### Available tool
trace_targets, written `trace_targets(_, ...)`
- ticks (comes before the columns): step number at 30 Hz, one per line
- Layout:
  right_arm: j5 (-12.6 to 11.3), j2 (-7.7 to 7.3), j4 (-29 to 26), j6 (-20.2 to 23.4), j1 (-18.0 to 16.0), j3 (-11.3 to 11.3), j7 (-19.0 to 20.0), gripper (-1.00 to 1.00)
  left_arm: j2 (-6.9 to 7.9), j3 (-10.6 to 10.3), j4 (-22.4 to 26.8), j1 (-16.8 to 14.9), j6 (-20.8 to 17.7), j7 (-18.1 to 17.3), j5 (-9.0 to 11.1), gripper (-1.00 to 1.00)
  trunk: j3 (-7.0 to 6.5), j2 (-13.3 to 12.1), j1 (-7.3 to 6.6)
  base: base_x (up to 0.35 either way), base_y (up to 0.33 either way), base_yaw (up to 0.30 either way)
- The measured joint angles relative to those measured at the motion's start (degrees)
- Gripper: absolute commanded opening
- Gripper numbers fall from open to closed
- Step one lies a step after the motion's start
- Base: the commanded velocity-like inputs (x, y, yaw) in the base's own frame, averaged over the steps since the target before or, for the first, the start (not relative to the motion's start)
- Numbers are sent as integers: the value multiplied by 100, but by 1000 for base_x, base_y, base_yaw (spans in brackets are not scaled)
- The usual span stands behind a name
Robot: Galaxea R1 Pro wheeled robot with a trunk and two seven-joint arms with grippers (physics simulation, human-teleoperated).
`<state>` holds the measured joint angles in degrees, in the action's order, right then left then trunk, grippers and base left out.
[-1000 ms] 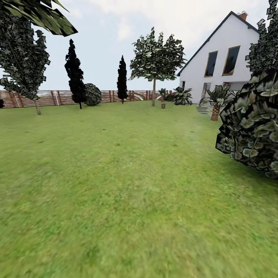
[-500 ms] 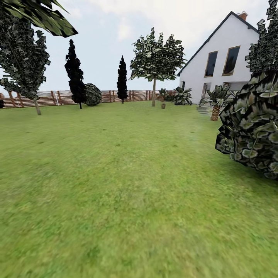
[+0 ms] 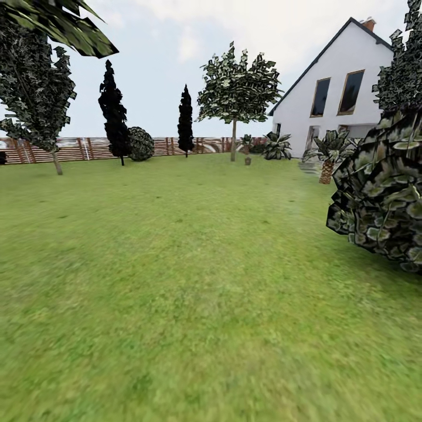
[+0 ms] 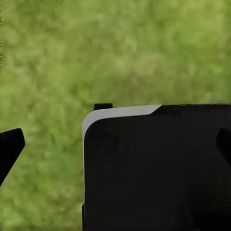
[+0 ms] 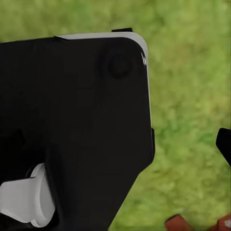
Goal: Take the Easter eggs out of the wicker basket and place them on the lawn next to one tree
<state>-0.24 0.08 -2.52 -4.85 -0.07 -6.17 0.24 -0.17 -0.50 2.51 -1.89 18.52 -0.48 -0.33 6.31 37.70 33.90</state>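
Observation:
The head view looks across the lawn (image 3: 176,264) of the garden. A tree (image 3: 237,88) with a thin pale trunk stands at the far side, and another tree (image 3: 35,94) stands far left. The Easter eggs and the wicker basket are out of view. A small brown thing (image 3: 248,159) sits by the far tree's foot, too distant to identify. In the left wrist view my left gripper (image 4: 117,144) hangs open over grass, its black fingertips (image 4: 10,144) wide apart. My right gripper (image 5: 115,144) also looks open, with one fingertip (image 5: 224,143) showing over grass.
A big dark leafy bush (image 3: 381,193) crowds the right side close by. A white house (image 3: 334,94) stands at the back right, with a brown slat fence (image 3: 76,149) and dark cypress-like trees (image 3: 114,111) behind. Red-brown pieces (image 5: 179,223) lie at the edge of the right wrist view.
The whole head view has shifted only very slightly; nothing in the garden has moved.

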Motion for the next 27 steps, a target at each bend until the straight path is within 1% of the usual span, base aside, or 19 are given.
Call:
trace_targets(10, 0, 0, 0, 0, -1, 1, 0, 100, 7, 0, 0, 0, 5, 0, 0, 100, -180, -402, -220, 0, 0, 0)
trace_targets(15, 0, 0, 0, 0, -1, 3, 0, 100, 2, 0, -7, 0, 112, -2, -3, 100, -271, -603, -330, 0, 0, 0)
trace_targets(27, 3, 0, 1, 0, -1, 5, 0, 100, 3, 0, -9, 0, 149, -5, -8, 100, -487, -1086, -594, 0, 0, 0)
